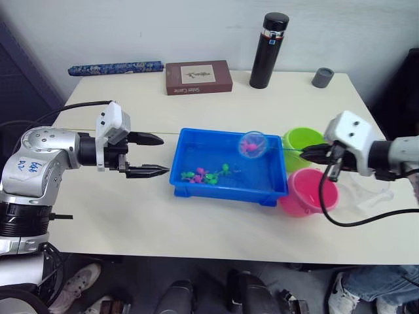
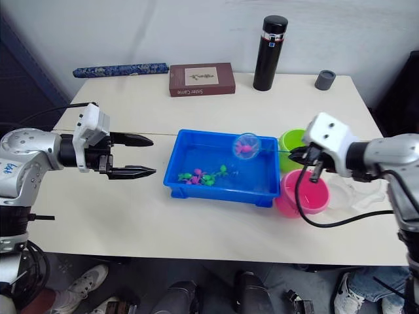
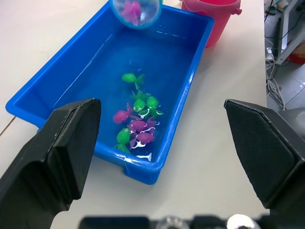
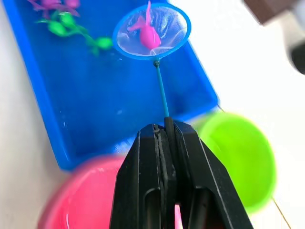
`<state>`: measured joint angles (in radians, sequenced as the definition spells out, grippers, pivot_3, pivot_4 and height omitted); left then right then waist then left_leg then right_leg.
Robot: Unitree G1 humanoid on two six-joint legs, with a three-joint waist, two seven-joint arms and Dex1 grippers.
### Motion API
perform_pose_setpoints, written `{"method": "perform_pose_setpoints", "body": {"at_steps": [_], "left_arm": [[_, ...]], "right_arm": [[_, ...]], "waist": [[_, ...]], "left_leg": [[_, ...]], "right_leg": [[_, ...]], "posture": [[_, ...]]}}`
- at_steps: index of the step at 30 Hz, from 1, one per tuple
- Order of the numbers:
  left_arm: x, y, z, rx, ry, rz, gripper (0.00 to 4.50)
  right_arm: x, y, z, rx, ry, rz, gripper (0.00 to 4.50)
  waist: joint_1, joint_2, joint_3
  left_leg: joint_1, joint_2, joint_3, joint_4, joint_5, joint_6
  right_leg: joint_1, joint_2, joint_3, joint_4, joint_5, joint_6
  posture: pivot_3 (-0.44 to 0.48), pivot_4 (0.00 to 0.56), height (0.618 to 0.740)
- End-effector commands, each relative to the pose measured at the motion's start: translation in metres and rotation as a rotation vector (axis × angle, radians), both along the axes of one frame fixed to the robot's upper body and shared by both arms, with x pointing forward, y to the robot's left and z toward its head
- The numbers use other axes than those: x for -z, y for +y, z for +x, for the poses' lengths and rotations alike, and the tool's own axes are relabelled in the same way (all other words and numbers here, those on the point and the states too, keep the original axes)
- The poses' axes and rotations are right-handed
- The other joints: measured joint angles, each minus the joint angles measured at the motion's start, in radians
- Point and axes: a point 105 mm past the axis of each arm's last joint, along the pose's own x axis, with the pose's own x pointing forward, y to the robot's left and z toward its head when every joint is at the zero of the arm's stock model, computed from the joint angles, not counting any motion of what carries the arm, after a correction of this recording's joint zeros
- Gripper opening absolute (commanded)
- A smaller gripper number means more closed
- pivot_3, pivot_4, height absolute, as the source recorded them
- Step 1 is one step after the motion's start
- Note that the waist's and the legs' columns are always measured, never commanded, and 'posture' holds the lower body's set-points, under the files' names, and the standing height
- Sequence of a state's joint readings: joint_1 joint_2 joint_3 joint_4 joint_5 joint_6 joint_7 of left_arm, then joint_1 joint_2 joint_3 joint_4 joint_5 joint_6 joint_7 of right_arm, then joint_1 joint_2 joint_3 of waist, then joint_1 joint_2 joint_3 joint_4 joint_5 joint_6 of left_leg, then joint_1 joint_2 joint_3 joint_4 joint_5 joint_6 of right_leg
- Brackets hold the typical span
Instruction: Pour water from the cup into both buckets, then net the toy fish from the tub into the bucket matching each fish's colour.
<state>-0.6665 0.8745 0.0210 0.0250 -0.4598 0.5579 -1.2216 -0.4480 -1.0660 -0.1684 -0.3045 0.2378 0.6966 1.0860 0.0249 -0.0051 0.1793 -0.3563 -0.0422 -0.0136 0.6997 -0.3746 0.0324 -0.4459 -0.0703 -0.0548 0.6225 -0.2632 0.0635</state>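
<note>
tabletop (image 1: 131,216) | right tool (image 1: 308,152) clamped on net (image 1: 253,144) holding pink fish (image 4: 147,32) above tub (image 1: 196,186) | left tool (image 1: 152,156) fingers apart, left of tub

Pale cream table (image 1: 196,222) against a plain light wall (image 1: 163,26), with a black flask (image 1: 268,50), brown book (image 1: 198,77), blue patterned roll (image 1: 116,67) and grey cap (image 1: 323,77) along its far edge.

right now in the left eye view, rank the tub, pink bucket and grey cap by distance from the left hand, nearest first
1. Blue tub, just ahead of the left hand.
2. Pink bucket, beyond the tub's far end.
3. Grey cap, far back corner of the table.
</note>
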Motion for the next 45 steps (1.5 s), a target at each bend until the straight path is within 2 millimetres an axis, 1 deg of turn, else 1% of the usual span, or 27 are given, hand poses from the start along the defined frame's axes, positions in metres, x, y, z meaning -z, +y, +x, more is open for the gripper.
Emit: {"method": "perform_pose_setpoints", "body": {"at_steps": [1, 4, 10, 17, 22, 25, 30, 35, 38, 40, 45], "left_arm": [[-0.009, -0.002, 0.003, 0.026, -0.038, 0.007, 4.46], [-0.01, -0.004, 0.006, 0.039, -0.038, 0.007, 4.46], [-0.012, -0.006, 0.013, 0.065, -0.037, 0.014, 4.46], [-0.012, -0.015, 0.021, 0.11, -0.038, 0.02, 4.46], [-0.012, -0.018, 0.024, 0.125, -0.039, 0.023, 4.46], [-0.01, -0.018, 0.024, 0.129, -0.037, 0.025, 4.46], [-0.009, -0.019, 0.024, 0.132, -0.033, 0.027, 4.46], [-0.009, -0.019, 0.025, 0.131, -0.035, 0.028, 4.46], [-0.009, -0.019, 0.025, 0.133, -0.034, 0.029, 4.46], [-0.01, -0.02, 0.026, 0.135, -0.035, 0.032, 4.46], [-0.011, -0.021, 0.029, 0.142, -0.035, 0.033, 4.46]], "right_arm": [[-0.022, -0.019, -0.015, 0.057, -0.065, -0.011, 0.0], [-0.025, -0.033, -0.026, 0.105, -0.062, -0.02, 0.0], [-0.025, -0.05, -0.045, 0.181, -0.048, -0.034, 0.0], [-0.013, -0.06, -0.07, 0.251, -0.02, -0.058, 0.0], [-0.003, -0.071, -0.081, 0.31, -0.009, -0.127, 0.0], [0.002, -0.073, -0.084, 0.319, -0.013, -0.168, 0.0], [0.006, -0.075, -0.086, 0.317, -0.076, -0.24, 0.0], [0.011, -0.072, -0.09, 0.277, -0.157, -0.349, 0.0], [0.011, -0.07, -0.092, 0.26, -0.215, -0.394, 0.0], [0.014, -0.069, -0.095, 0.246, -0.25, -0.456, 0.0], [0.022, -0.07, -0.101, 0.244, -0.267, -0.542, 0.0]], "waist": [[0.0, 0.0, 0.0], [0.001, 0.0, 0.0], [0.0, 0.0, 0.0], [0.003, 0.0, 0.0], [0.002, 0.0, 0.0], [0.0, 0.0, 0.0], [0.001, 0.0, 0.0], [0.001, 0.0, 0.0], [0.001, 0.0, 0.0], [0.001, 0.0, 0.0], [0.001, 0.0, 0.0]], "left_leg": [[0.0, 0.0, 0.0, 0.0, 0.0, 0.0], [0.0, 0.0, 0.001, 0.0, 0.0, 0.0], [0.001, 0.0, 0.002, 0.0, 0.0, 0.0], [0.001, 0.0, 0.002, 0.001, 0.0, 0.0], [0.001, 0.0, 0.002, 0.001, 0.0, 0.0], [0.002, -0.001, 0.002, 0.001, 0.0, 0.0], [0.003, 0.0, 0.003, 0.001, 0.0, 0.0], [0.003, -0.001, 0.003, 0.001, 0.0, 0.0], [0.003, -0.001, 0.003, 0.001, 0.0, 0.0], [0.003, -0.001, 0.003, 0.001, 0.0, 0.0], [0.003, -0.001, 0.004, 0.001, 0.0, 0.0]], "right_leg": [[0.0, 0.0, 0.0, 0.0, 0.0, 0.0], [0.0, 0.0, 0.0, 0.001, 0.0, 0.0], [0.0, 0.0, 0.001, 0.002, 0.0, 0.0], [0.001, 0.0, 0.001, 0.003, 0.0, 0.0], [0.001, 0.0, 0.002, 0.003, 0.0, 0.0], [0.001, 0.0, 0.002, 0.003, 0.0, 0.0], [0.001, 0.001, 0.003, 0.004, 0.0, 0.0], [0.001, 0.001, 0.003, 0.004, 0.0, 0.0], [0.001, 0.001, 0.003, 0.004, 0.0, 0.0], [0.001, 0.001, 0.003, 0.005, 0.0, 0.0], [0.001, 0.001, 0.004, 0.005, 0.0, 0.001]], "posture": [[0.0, 0.15, 0.739], [0.0, 0.15, 0.739], [0.0, 0.15, 0.739], [0.0, 0.15, 0.739], [0.0, 0.15, 0.739], [0.0, 0.15, 0.739], [0.0, 0.15, 0.739], [0.0, 0.15, 0.739], [0.0, 0.15, 0.739], [0.0, 0.15, 0.739], [0.0, 0.15, 0.739]]}}
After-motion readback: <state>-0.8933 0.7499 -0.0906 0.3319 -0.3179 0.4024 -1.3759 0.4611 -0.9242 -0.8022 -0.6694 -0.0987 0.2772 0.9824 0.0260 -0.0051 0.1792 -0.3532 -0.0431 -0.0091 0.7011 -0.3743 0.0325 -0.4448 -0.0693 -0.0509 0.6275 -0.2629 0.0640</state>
